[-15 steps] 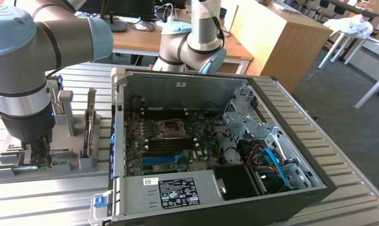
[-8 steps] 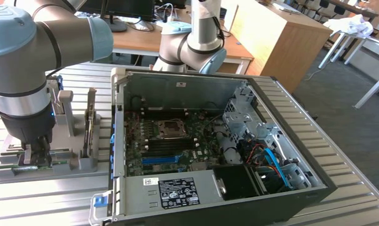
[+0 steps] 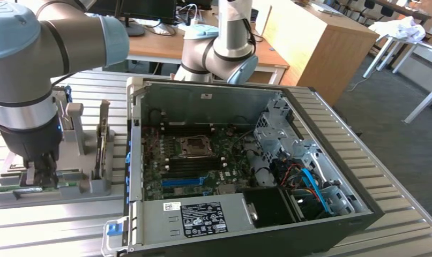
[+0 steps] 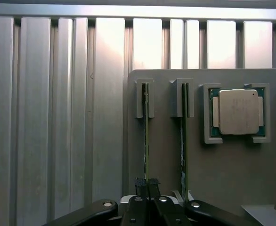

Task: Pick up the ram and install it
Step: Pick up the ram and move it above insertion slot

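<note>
1. Gripper state. My gripper is closed on the ram. In the wrist view the two black fingers press against either face of the thin green stick, which is seen edge-on.

2. Ram position. The ram stands on its long edge in the grey holder, its far end seated in a slotted post. It has not left the holder.

3. Neighbouring parts. A second stick stands parallel to the ram in the next slot, just beside it and untouched. The CPU lies flat in a square pocket of the same holder, beyond the second stick.

4. Arm position. In the exterior view my arm fills the upper left of the frame and points straight down, with the gripper at the holder in the lower left. The second stick sits low just behind the ram, away from the camera.

5. Case. The open case sits at centre frame on the ribbed metal table, beside the holder (side panel off). The motherboard lies exposed inside.
</note>
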`<state>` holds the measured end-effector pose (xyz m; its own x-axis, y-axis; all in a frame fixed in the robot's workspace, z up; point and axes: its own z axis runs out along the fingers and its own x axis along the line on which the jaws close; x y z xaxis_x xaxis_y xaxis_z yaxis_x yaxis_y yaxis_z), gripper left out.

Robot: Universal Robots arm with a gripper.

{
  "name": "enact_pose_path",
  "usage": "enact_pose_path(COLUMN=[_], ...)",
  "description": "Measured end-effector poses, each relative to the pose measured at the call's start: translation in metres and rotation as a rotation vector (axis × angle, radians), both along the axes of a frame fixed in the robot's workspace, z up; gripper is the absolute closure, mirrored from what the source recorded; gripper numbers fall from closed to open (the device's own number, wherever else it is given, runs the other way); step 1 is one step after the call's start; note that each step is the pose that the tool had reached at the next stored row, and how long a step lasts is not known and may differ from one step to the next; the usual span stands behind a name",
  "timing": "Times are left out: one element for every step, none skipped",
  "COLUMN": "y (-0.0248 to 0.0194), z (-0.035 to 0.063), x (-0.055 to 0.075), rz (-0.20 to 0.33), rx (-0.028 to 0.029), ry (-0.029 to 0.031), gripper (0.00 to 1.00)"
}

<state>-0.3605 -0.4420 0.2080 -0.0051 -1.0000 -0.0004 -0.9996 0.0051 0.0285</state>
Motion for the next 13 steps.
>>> enact_pose_path(y=[0.0, 0.0, 0.0, 0.0, 0.0, 0.0, 0.0, 0.0, 0.0, 0.0, 0.0, 0.0, 0.0], z=[0.0014, 0.0025, 0.0037, 0.005, 0.0067, 0.0079, 0.0092, 0.0109, 0.0128, 0.015, 0.0172, 0.0196, 0.0218], x=[0.0, 0.0, 0.0, 0.0, 0.0, 0.0, 0.0, 0.0, 0.0, 0.0, 0.0, 0.0, 0.0], rz=[0.0, 0.0, 0.0, 0.0, 0.0, 0.0, 0.0, 0.0, 0.0, 0.0, 0.0, 0.0, 0.0], rx=[0.0, 0.0, 0.0, 0.0001, 0.0, 0.0001, 0.0001, 0.0001, 0.0001, 0.0001, 0.0001, 0.0001, 0.0], ry=[0.0, 0.0001, 0.0001, 0.0, 0.0001, 0.0001, 0.0, 0.0001, 0.0, 0.0001, 0.0, 0.0, 0.0001], gripper=[0.89, 0.89, 0.89, 0.89, 0.89, 0.89, 0.89, 0.89, 0.89, 0.89, 0.89, 0.89, 0.89])
